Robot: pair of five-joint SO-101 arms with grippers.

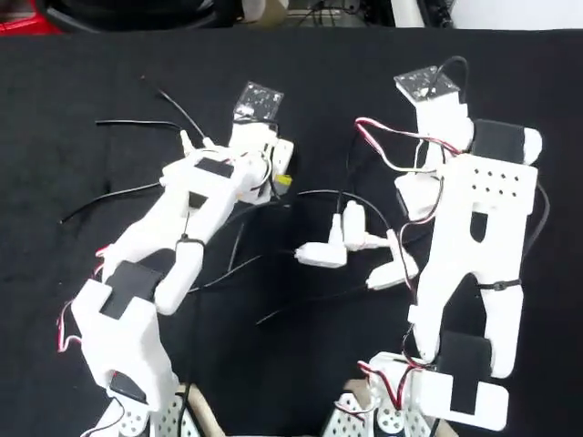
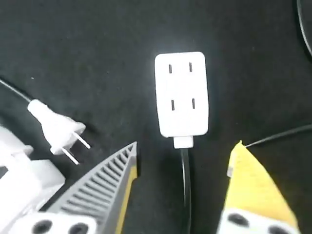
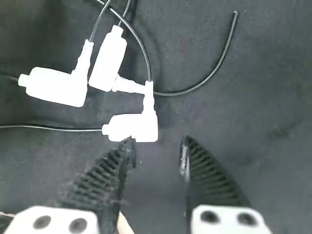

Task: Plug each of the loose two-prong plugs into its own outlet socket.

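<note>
We see the left end effector (image 2: 186,146) with its grey and yellow fingers spread apart, gripping nothing, over the black cord (image 2: 184,170) of a white rectangular two-socket outlet block (image 2: 181,95) lying flat on the black cloth tabletop (image 2: 253,39). A loose white two-prong plug (image 2: 57,131) lies near the block, not touching it. The right end effector (image 3: 157,143) is likewise spread apart, held well above the table near a white angled plug (image 3: 131,127), one of three clustered near the tabletop's middle.
</note>
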